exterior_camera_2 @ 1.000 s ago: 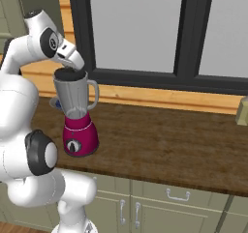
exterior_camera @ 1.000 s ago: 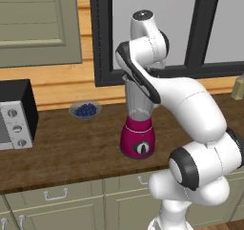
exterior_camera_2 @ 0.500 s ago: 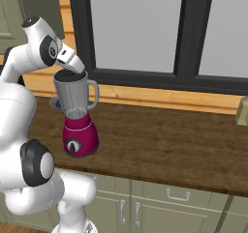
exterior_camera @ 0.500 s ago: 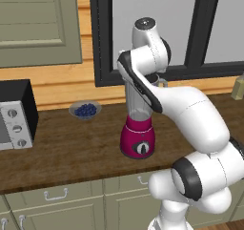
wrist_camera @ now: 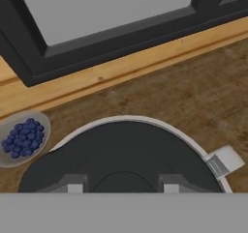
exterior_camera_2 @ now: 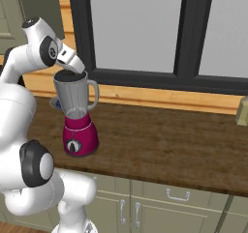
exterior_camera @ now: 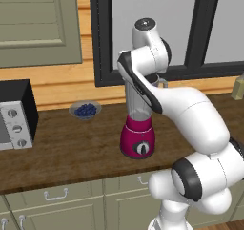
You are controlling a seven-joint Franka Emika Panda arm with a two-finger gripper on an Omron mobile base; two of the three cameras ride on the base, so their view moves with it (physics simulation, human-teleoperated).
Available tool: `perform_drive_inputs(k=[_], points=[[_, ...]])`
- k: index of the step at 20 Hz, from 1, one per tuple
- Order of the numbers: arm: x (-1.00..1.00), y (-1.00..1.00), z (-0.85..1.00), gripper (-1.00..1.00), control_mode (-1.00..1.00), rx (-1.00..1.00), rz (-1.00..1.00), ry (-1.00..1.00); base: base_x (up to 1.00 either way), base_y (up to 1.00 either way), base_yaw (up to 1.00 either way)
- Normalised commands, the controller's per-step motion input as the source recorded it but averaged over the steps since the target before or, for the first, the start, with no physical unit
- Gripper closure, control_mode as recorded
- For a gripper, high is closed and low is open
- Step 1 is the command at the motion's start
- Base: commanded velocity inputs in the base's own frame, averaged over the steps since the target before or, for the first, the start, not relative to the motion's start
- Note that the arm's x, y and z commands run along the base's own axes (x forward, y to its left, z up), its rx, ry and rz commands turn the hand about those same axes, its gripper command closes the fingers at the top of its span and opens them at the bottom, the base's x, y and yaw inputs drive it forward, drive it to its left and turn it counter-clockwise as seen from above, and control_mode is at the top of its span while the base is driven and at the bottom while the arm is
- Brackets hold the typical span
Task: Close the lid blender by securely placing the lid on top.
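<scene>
The blender (exterior_camera: pixel 138 139) stands on the wooden counter, with a magenta base, a front dial and a clear jar (exterior_camera_2: pixel 73 97) with a side handle. My gripper (exterior_camera_2: pixel 72 66) hovers right over the jar's mouth, open around the knob of the lid (exterior_camera_2: pixel 68 76), a flat black disc resting on the jar. In the hand view the lid (wrist_camera: pixel 126 150) spreads across the lower half, its raised centre knob between my fingertips (wrist_camera: pixel 75 187). The jar's pale rim (wrist_camera: pixel 145 121) curves just beyond the lid's edge. In the left base view my arm hides the hand and the jar's mouth.
A grey bowl of blueberries (exterior_camera: pixel 85 110) sits on the counter left of the blender, also behind the jar (wrist_camera: pixel 22 138). A microwave (exterior_camera: pixel 14 117) stands at the far left. A dark window frame (exterior_camera_2: pixel 145 77) runs along the wall behind. A small tan object (exterior_camera_2: pixel 242 110) is at the far right.
The hand has moved slightly down toward the jar's mouth. The blender and bowl have not moved.
</scene>
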Motion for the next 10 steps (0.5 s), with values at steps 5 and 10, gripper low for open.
perform_drive_inputs(k=[5, 10], points=[[-0.36, 0.00, -0.19, -1.00, -1.00, 0.00, 0.00, 0.00, 0.00, 0.00, 0.00], [-0.66, 0.00, -0.12, -1.00, -1.00, 0.00, 0.00, 0.00, 0.00, 0.00, 0.00]])
